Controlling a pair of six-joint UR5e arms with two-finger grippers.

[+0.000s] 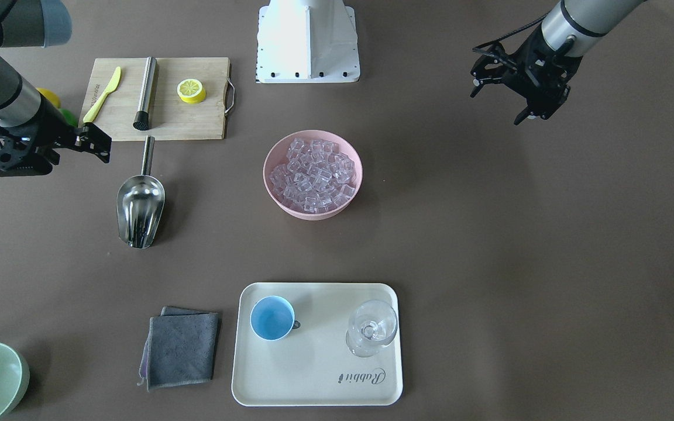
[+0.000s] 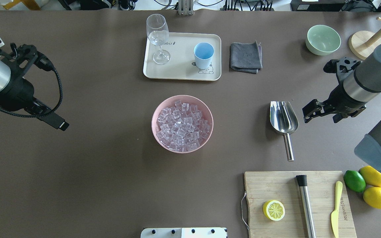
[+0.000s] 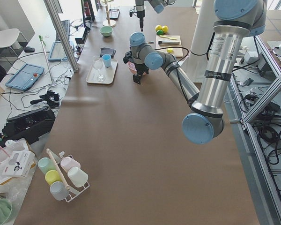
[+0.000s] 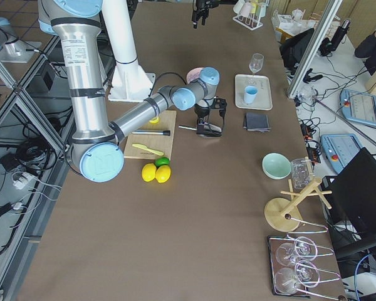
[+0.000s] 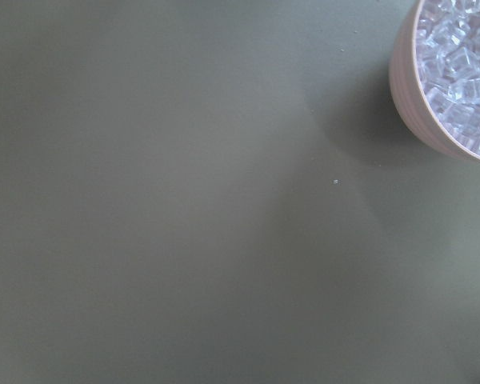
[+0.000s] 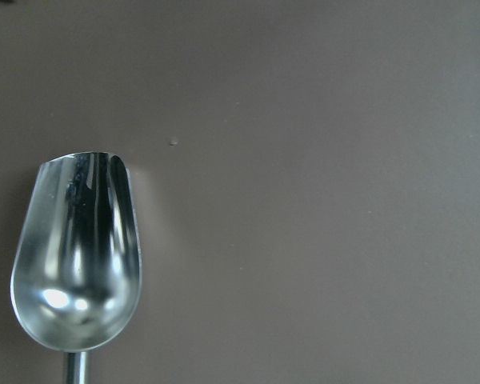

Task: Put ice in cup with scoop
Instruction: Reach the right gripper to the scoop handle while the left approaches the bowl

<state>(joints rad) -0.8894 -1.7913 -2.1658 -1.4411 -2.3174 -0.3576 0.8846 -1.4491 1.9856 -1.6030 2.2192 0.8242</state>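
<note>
The right gripper (image 2: 321,114) hangs with its jaws apart and empty, just outside the scoop (image 2: 283,117). It looks lined up to come over and take the handle. The scoop lies flat on the table on the right-arm side of the pink bowl (image 2: 154,115), trough up and rod handle pointing back toward the robot, an easy end to grab. The ice (image 2: 181,125) is heaped in that bowl, none moved yet. Beyond the bowl, on the side away from the robot, the cup (image 2: 203,54) stands upright and empty on a tray (image 2: 180,74). The left gripper (image 1: 498,106) — jaws apart, it seems — waits well off the bowl's other side, out of the way.
</note>
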